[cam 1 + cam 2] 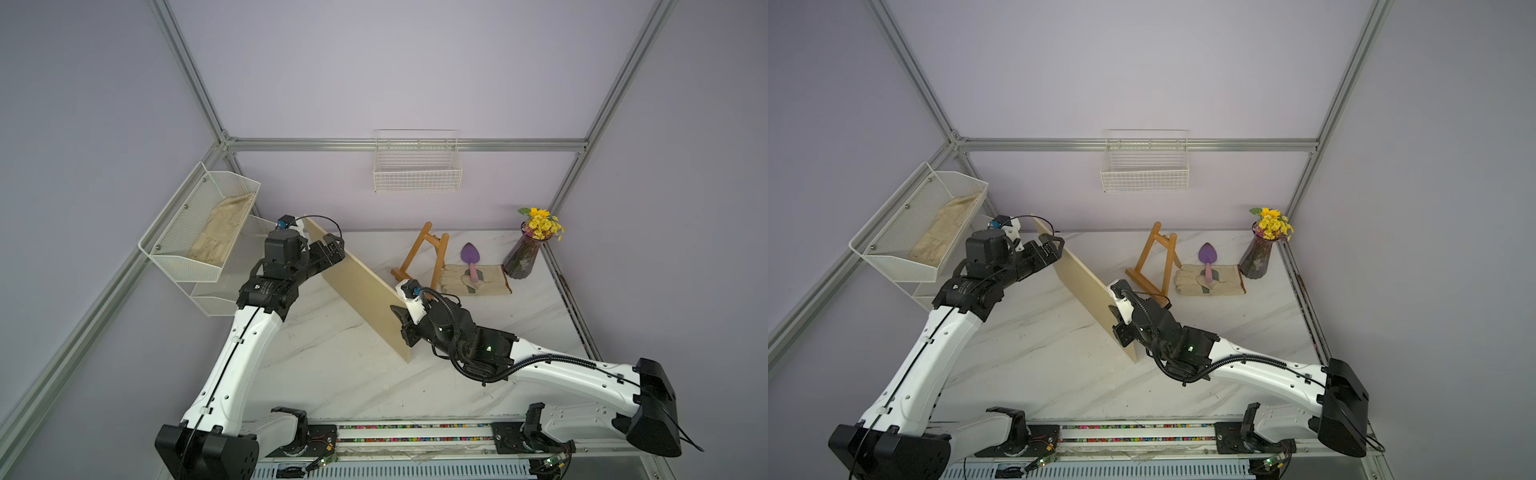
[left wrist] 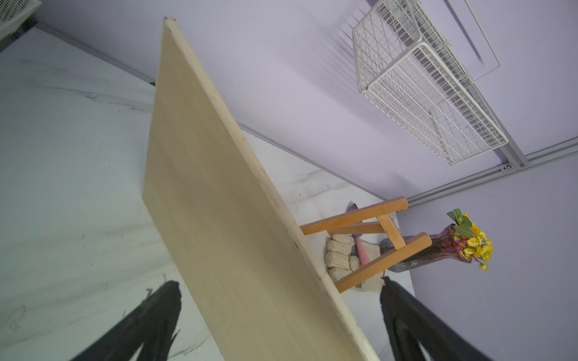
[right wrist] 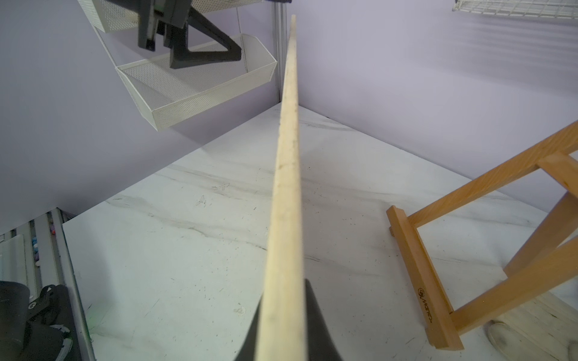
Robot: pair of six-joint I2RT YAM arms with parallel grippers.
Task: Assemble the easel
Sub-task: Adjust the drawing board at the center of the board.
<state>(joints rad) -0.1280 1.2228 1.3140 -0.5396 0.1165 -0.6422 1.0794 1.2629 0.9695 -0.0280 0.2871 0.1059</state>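
- At 9 o'clock of the marble table [image 1: 324,365], a white mesh shelf [image 1: 174,266] is hanging on the side wall. A beige cloth [image 1: 222,235] is lying in its upper tray.
- Your left gripper [image 1: 337,248] is hovering at 10 o'clock with its jaws spread wide, gripping nothing. In the left wrist view its fingers [image 2: 150,322] are standing on either side of the board. In the right wrist view the one finger showing is sitting clear of the board's edge.
- The pale board [image 1: 357,286] is standing on its long edge, running from 11 o'clock at the back toward the table's middle. You cannot tell whether its bottom edge is touching the marble.
- Your right gripper [image 1: 401,318] is clamping the board's upper edge near its near end. In the right wrist view its fingers [image 3: 316,312] are pressing against both faces.
- At 12 o'clock a white wire basket [image 1: 417,166] is hanging on the back wall.
- The easel [image 1: 424,259] is standing upright on the table at 1 o'clock, on the far side of the board and apart from it. Its ledge bar [image 3: 422,275] is sitting low, just above the marble. Neither gripper is touching it.
- At the easel's 3 o'clock, just beside it, a work glove [image 1: 473,286] is lying flat. A purple trowel [image 1: 470,251] is resting partly on it, blade pointing to 12 o'clock.
- At 2 o'clock, near the back right corner, a dark glass vase [image 1: 521,257] is holding yellow flowers [image 1: 540,222].
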